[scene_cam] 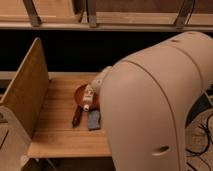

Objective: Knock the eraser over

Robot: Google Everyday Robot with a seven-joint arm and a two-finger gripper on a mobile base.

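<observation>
End effector [101,80]: only a pale part of it shows, sticking out past the left edge of the arm's shell, over the far right side of the counter; it sits just above and right of the brown dish; whether it is released, clenched or grasping something cannot be told, as the shell hides the rest.
Arm shell [155,100]: a big, rounded, cream-coloured cover; it fills the right half of the view from near to far and hides the counter's right end.
Eraser [93,120]: a small blue-grey block; it appears to lie flat on the counter, its long side running near to far; it is just near of the white bottle's lower end, just right of the dark brown handle, and close to the shell's left edge; apart from the end effector.
White bottle [89,98]: lying tilted across the brown dish, brown label around its middle, narrow end pointing near.
Brown dish [80,91]: round, resting on the counter beneath the bottle.
Dark brown handle [76,116]: slim, reaching near and slightly left from the dish.
Counter [60,137]: light wooden boards.
Wooden panel [27,90]: upright along the counter's left side.
Rail [60,24]: runs across the far top.
Cables [204,137]: dark, at the far right, near side.
</observation>
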